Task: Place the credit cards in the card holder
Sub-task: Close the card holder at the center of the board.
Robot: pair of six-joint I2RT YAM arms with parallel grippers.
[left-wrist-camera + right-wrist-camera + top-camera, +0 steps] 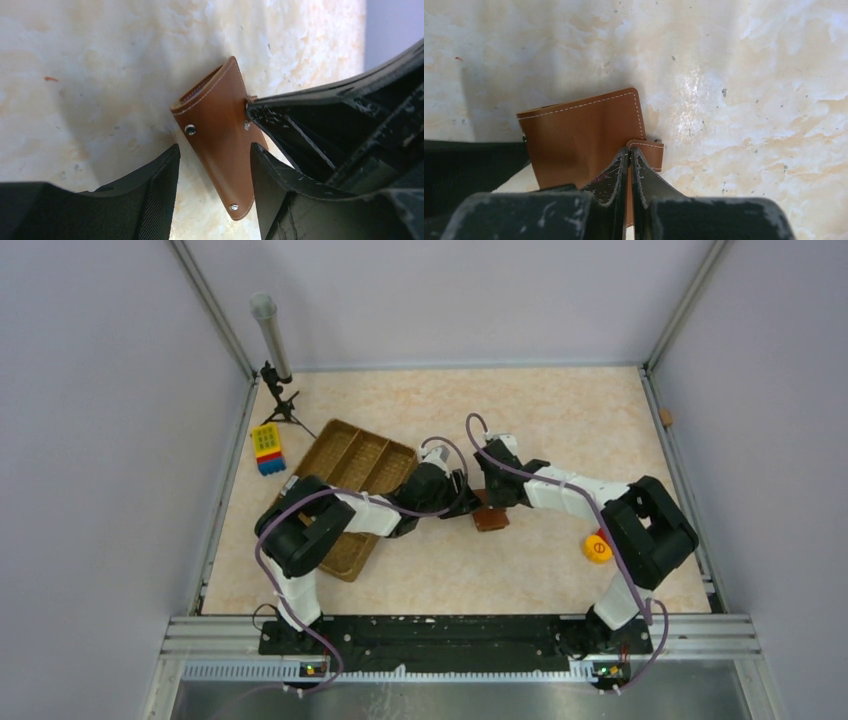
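Resting on the mottled cream table, the stitched brown leather card holder sits between the spread fingers of the left gripper; the right gripper has its fingers pressed together at the holder's tab.

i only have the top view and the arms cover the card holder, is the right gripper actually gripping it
observer: yes. In the right wrist view the right gripper is shut at the small tab on the edge of the card holder and seems to pinch it there.
operator: ok and the left one, is it clamped on the holder too
observer: no. In the left wrist view the left gripper is open, with its fingers on either side of the holder and not squeezing it.
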